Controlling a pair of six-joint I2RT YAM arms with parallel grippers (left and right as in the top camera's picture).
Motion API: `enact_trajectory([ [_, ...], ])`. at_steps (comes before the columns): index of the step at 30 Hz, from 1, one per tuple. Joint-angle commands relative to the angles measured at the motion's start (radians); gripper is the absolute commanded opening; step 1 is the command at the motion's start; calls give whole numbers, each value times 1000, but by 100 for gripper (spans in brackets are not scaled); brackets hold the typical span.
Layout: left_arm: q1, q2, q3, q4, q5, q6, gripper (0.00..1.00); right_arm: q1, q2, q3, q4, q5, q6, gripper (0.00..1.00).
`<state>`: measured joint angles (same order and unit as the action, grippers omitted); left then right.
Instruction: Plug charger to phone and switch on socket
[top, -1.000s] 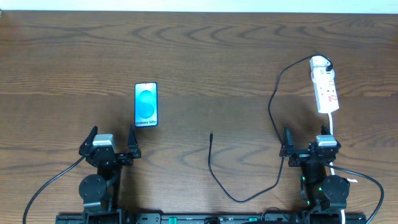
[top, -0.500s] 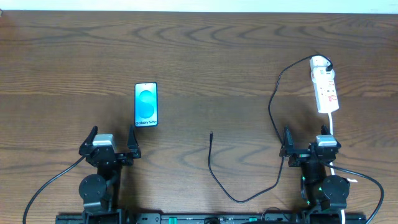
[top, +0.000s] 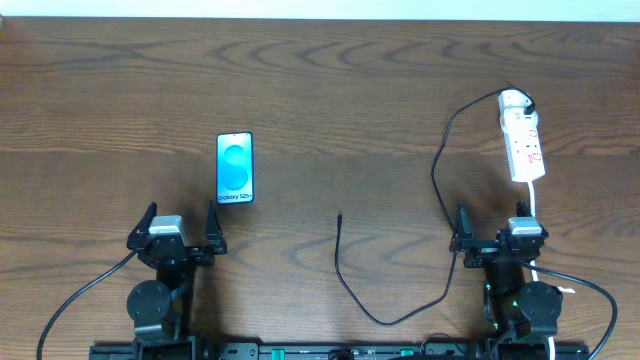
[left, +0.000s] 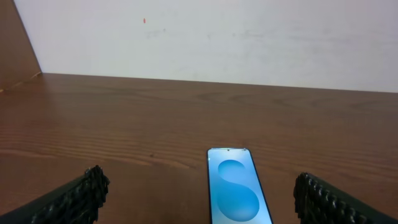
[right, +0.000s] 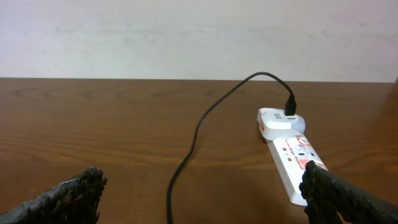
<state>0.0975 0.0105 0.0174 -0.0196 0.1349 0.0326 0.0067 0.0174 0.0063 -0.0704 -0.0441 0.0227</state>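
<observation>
Your dark wood-grain table (top: 330, 90) runs back to a plain white wall (left: 249, 37). Near its front edge, the left jaws and right jaws both stand wide open, holding nothing. The phone (top: 235, 168) lies screen-up just ahead of the left jaws. The white power strip (top: 523, 140) lies ahead of the right, and the black charger cable (top: 337, 250) loops from its far end to mid-table.
</observation>
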Motion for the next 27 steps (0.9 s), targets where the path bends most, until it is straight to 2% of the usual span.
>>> enact_trajectory([
  [1, 3, 1, -13, -40, 12, -1, 98, 7, 1, -1, -4, 16, 14, 99],
  [27, 3, 1, 5, -48, 13, -1, 98, 7, 1, -1, -4, 16, 14, 99],
])
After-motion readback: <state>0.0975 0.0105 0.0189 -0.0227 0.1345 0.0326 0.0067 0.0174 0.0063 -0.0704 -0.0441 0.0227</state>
